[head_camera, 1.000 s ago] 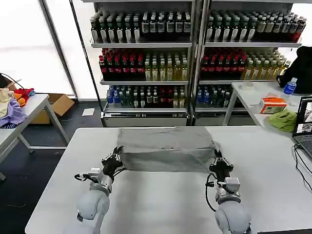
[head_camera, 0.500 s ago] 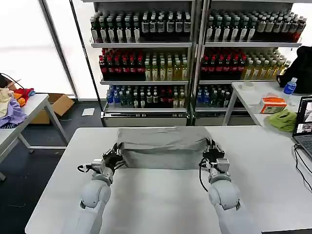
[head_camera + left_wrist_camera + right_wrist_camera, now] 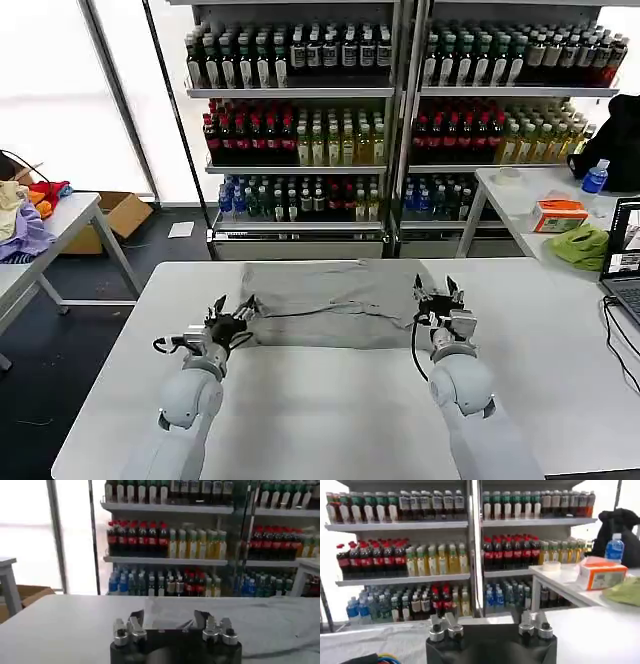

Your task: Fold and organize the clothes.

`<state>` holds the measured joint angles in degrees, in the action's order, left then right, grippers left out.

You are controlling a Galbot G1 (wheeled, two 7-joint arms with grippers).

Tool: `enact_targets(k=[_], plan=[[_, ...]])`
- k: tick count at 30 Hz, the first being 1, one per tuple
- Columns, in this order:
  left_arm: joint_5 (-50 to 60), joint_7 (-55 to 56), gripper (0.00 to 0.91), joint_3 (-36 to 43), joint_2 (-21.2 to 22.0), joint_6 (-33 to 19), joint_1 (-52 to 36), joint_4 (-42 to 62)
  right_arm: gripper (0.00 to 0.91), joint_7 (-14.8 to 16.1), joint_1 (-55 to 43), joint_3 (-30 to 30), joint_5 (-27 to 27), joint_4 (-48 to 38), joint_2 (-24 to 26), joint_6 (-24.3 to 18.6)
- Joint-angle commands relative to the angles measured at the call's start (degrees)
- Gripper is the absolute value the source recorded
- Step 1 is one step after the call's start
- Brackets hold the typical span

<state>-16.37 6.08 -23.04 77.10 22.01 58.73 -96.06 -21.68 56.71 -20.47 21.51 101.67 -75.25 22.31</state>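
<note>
Soft matt grey cloth shirt [image 3: 335, 303], smooth matt white table [image 3: 330, 420], glossy plastic bottles [image 3: 300, 140]

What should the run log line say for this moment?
shirt: folded, flat on table | left gripper: open, at its left edge | right gripper: open, at its right edge

A folded shirt [image 3: 335, 305] lies flat on the counter [image 3: 300, 410], toward its far edge. The left end effector [image 3: 232, 317] sits just beside the shirt's left edge, the right end effector [image 3: 438, 296] at its right edge. Bottle shelves [image 3: 400, 120] stand behind the counter
</note>
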Motion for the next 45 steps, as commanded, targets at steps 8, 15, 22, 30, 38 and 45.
enact_targets(k=[8, 15, 22, 30, 38, 45], plan=[[3.76, 0.25, 0.907, 0.13, -1.29, 4.90, 7.16, -5.90, 0.907, -3.50, 12.35, -1.66, -0.71, 6.25, 4.81, 5.99], [3.64, 0.22, 0.907, 0.42, -1.31, 4.84, 6.37, -4.12, 0.907, -4.24, 13.88, -1.81, 0.50, 5.69, 4.82, 6.74], [3.75, 0.15, 0.635, 0.34, -1.66, 5.33, 5.06, -1.50, 0.907, -4.24, 12.87, -1.68, 2.96, 3.51, 4.53, 6.79], [2.25, -0.54, 0.030, 1.11, -3.55, 8.11, 6.70, -2.59, 0.645, -4.34, 12.02, -1.32, 5.91, 0.18, 3.99, 7.46], [2.38, -0.94, 0.000, 2.04, -3.75, 8.80, 7.63, -2.17, 0.000, -4.21, 12.76, -0.97, 7.66, -1.62, 4.03, 6.73], [3.00, -1.48, 0.000, 2.98, -3.69, 7.42, 8.64, -2.42, 0.000, -4.07, 14.12, -1.64, 7.63, 0.71, 3.87, 5.79]])
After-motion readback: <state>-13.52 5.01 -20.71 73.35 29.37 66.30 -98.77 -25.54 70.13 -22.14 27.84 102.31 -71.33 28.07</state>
